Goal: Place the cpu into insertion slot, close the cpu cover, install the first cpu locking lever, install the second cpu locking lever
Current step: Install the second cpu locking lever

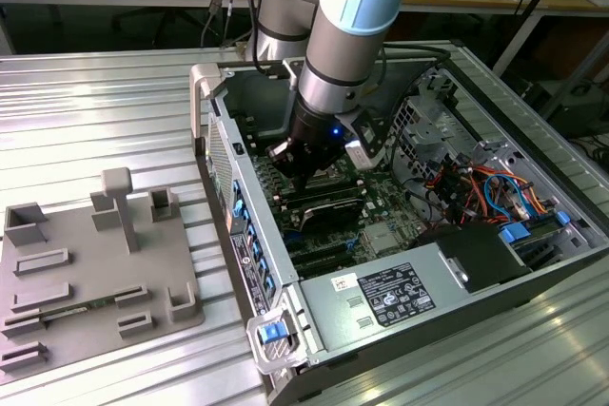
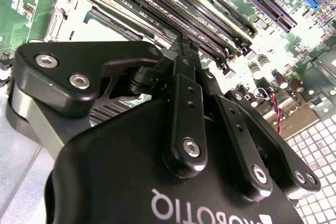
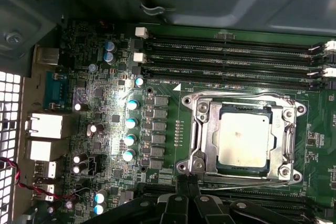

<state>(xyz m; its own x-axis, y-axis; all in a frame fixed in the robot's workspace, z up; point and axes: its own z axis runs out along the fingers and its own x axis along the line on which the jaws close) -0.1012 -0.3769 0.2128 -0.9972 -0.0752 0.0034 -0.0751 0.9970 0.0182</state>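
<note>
The chip [image 3: 245,139] sits in its socket with the metal cover [image 3: 206,129] down over it; the gripper [image 2: 184,45], fingers pinched together and empty, hovers beside the memory slots [image 3: 231,56].

The cpu [image 3: 244,140] lies flat in the insertion slot [image 3: 268,115], cpu cover [image 3: 206,132] shut.

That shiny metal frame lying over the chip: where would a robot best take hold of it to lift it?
Probably by one of the narrow side bars of the cpu cover, pinched from straight above. It lies flat over the cpu, which fills its window, so only the thin outer edges seem to offer a hold.
</note>
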